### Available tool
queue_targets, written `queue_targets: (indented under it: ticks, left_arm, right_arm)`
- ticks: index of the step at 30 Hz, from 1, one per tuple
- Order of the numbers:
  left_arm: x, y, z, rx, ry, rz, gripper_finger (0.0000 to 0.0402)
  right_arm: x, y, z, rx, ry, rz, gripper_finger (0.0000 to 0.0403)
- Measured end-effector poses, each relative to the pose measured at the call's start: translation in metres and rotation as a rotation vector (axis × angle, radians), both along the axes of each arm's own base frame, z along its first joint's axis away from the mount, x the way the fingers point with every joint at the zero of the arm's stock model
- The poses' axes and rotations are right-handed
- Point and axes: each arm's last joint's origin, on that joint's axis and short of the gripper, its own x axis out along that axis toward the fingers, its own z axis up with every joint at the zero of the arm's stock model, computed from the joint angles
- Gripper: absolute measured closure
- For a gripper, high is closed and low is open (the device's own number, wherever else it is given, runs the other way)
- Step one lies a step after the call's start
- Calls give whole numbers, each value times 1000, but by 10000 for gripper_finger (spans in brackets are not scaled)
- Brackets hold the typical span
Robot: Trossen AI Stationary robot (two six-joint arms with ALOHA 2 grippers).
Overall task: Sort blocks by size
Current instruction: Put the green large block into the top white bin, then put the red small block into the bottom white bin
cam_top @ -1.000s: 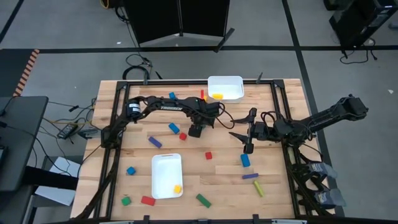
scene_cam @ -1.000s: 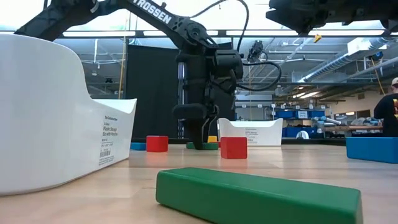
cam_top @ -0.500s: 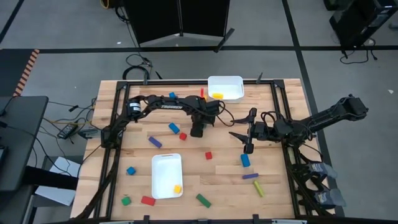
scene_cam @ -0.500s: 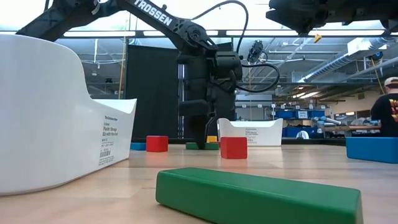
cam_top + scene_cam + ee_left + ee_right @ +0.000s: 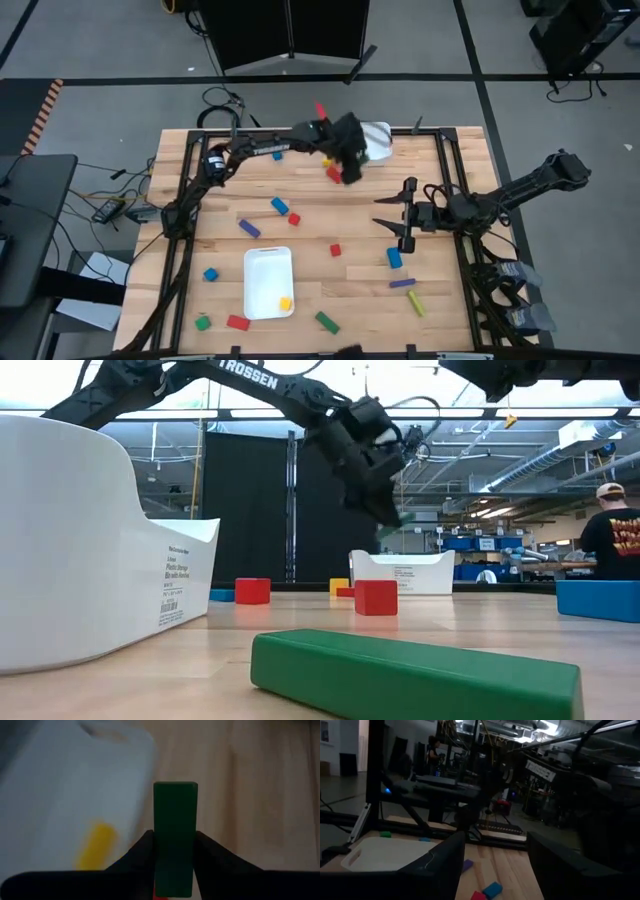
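My left gripper [image 5: 350, 158] is raised above the table's far side, at the near left corner of the far white tray [image 5: 378, 138]. It is shut on a dark green bar [image 5: 175, 835], which also shows in the low view [image 5: 392, 532]. A yellow block [image 5: 97, 845] lies in that tray. My right gripper [image 5: 388, 222] is open and empty, high over the table's right middle, near a blue block [image 5: 394, 257]. Several other blocks lie flat about the table. My left gripper pinches the green bar's two long sides [image 5: 175, 862] between its two fingers, near one end. The bar lies along the fingers, and its free end [image 5: 175, 790] sticks out past the fingertips. The bar is lifted clear of the table.
A second white tray [image 5: 268, 283] at the near left middle holds a yellow cube [image 5: 285, 302]. A green bar [image 5: 327, 322], a red block [image 5: 238, 322] and a green cube [image 5: 203, 323] lie by the near edge. A person [image 5: 615, 530] stands beyond the table.
My left gripper has risen from the table's middle with the green bar and swung toward the far edge and the far white tray, tipping as it went. The bar, which lay on the table a second ago, is lifted clear.
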Motion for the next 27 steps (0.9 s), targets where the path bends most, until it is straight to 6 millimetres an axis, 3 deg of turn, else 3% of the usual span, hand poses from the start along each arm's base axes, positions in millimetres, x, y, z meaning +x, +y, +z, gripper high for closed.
queue_targets:
  ticks: [5, 8, 12, 18, 24, 27]
  left_arm:
    - [0, 37, 3, -38, -175, 197, 299]
    - [0, 51, -10, -71, -180, 262, 299]
    - [1, 57, -26, -93, -155, 303, 299]
    - [3, 58, -34, -78, -146, 351, 297]
    - [5, 55, -33, -65, -150, 334, 178]
    - [4, 53, -30, -67, -138, 329, 141]
  right_arm:
    - [0, 0, -1, -3, 6, 1, 185]
    - [0, 0, -2, -8, 20, 1, 186]
    - [0, 0, -2, -19, 22, -1, 185]
    - [0, 0, -2, -19, 22, -1, 189]
    - [0, 0, -2, -18, 21, -1, 189]
    - [0, 0, -2, -18, 20, -2, 189]
